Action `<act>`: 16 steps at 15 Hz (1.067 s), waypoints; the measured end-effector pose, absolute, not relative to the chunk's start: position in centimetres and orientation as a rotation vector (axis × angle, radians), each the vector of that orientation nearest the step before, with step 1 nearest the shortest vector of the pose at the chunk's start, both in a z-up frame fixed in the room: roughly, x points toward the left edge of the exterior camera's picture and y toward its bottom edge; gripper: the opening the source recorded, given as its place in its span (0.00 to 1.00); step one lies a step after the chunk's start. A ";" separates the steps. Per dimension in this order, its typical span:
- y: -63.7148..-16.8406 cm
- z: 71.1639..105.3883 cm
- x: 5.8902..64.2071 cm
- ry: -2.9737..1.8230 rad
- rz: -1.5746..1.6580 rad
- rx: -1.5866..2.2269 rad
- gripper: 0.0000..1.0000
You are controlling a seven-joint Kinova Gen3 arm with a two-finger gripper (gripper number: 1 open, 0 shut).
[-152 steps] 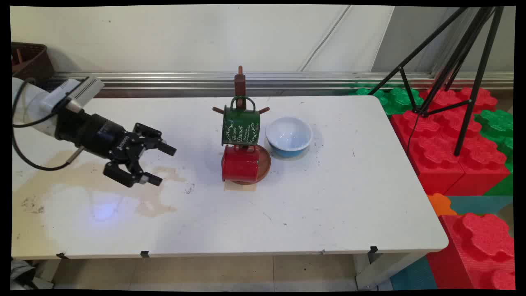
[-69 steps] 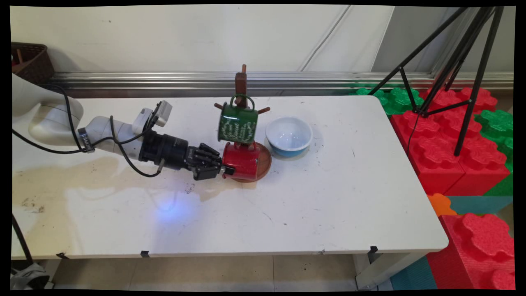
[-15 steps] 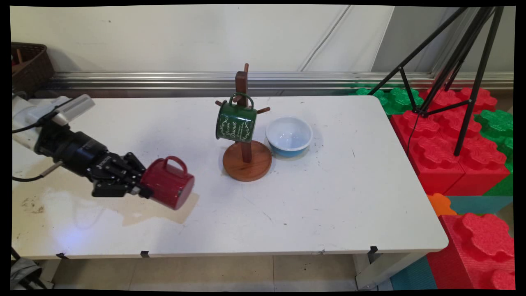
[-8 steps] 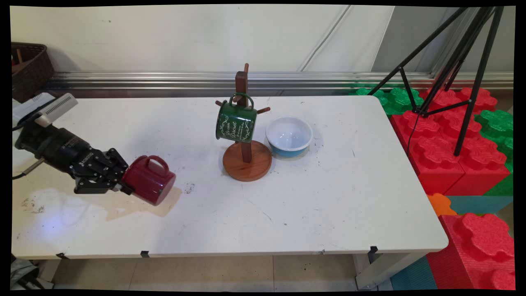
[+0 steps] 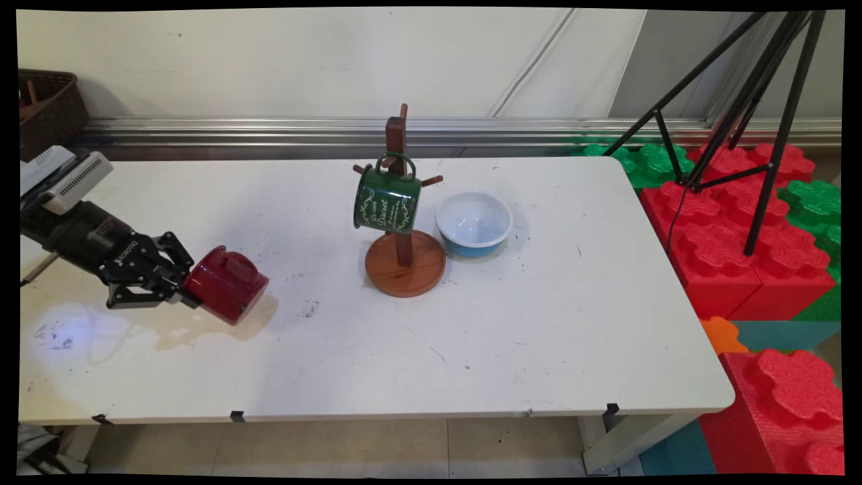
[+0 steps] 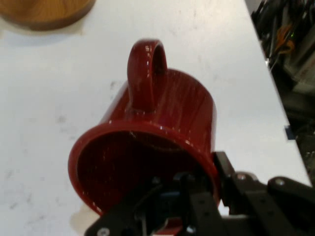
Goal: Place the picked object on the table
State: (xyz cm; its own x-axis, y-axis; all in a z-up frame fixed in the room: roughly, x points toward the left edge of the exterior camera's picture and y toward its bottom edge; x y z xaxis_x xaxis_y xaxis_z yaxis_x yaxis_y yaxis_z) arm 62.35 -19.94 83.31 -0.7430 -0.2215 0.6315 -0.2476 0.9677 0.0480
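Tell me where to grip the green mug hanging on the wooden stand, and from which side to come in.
Grip the green mug by its rim, one finger inside the mouth. It hangs by its handle from a peg of the wooden stand, mouth tilted down and left. Come from the left: the blue bowl crowds the right. The gripper holds the red mug the same way.

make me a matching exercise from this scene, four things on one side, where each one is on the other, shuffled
Things:
1. red mug
2. green mug
3. blue bowl
4. wicker basket

Places:
A. hanging on the wooden mug tree
B. pinched by its rim in the gripper
C. far left, behind the table
D. on the table, right of the mug tree's base

Pairs: 1-B, 2-A, 3-D, 4-C
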 end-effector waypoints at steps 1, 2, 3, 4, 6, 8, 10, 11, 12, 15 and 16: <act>-20.0 83.4 62.5 -2.452 0.068 0.313 0.00; -20.1 83.6 62.6 -2.472 0.087 0.296 0.00; -20.1 83.8 62.7 -2.493 0.104 0.281 0.00; -20.2 83.9 62.8 -2.509 0.118 0.268 0.00; -20.2 84.3 63.0 -2.546 0.147 0.236 0.00; -20.3 84.7 63.1 -2.570 0.169 0.214 0.00; -20.3 85.0 63.1 -2.593 0.190 0.198 0.00; -20.2 85.2 63.1 -2.607 0.202 0.191 0.00; -20.2 85.2 63.1 -2.616 0.209 0.188 0.00; -20.1 85.3 63.1 -2.651 0.232 0.177 0.00; -20.0 85.3 63.0 -2.664 0.240 0.174 0.00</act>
State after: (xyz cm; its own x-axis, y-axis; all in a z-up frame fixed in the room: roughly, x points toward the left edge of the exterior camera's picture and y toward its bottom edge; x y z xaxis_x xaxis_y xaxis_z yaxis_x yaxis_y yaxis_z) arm 63.04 -20.03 85.27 -0.8876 -0.0826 0.4532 -0.1622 0.9768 -0.1396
